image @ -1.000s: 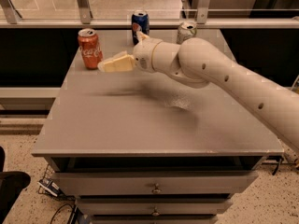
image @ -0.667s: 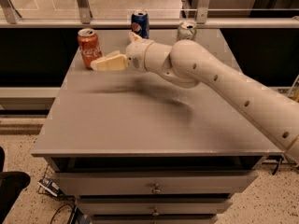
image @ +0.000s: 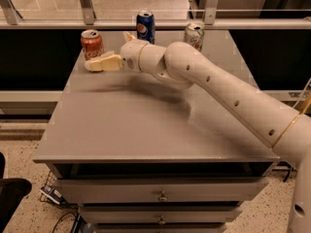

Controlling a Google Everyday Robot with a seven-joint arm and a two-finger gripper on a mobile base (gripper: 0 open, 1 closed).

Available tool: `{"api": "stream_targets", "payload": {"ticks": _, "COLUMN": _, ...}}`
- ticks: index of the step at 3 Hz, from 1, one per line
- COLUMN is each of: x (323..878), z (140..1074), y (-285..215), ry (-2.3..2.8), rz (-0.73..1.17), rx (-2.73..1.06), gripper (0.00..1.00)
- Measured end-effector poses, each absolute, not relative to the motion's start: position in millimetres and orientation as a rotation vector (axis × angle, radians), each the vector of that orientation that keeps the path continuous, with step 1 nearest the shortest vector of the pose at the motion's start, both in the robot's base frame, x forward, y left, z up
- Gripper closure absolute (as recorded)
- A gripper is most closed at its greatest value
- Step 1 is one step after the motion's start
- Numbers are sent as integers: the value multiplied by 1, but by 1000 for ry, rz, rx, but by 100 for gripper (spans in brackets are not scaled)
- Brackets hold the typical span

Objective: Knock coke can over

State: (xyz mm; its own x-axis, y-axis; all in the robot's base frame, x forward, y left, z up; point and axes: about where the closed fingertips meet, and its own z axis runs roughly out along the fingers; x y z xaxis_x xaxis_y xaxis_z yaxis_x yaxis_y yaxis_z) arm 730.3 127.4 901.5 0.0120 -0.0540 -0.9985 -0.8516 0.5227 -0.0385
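The coke can (image: 91, 43) is red-orange with white lettering and a silver top. It stands upright at the back left of the grey table (image: 146, 125). My gripper (image: 90, 65) reaches in from the right on the white arm (image: 218, 89). Its tip sits just in front of the can's lower part, touching it or nearly so. Nothing is held.
A blue Pepsi can (image: 145, 26) stands upright at the back middle, and a pale silver-green can (image: 194, 35) at the back right. A glass railing runs behind the table. Drawers are below the front edge.
My gripper has moved left and slightly away from me, closing in on the coke can. The can still stands upright in the same place.
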Motion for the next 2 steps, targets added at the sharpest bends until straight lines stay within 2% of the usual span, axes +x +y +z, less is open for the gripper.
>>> {"api": "stream_targets", "payload": {"ticks": 2, "x": 744, "z": 901, "y": 148, "ry": 1434, "rz": 736, "rx": -863, "gripper": 0}}
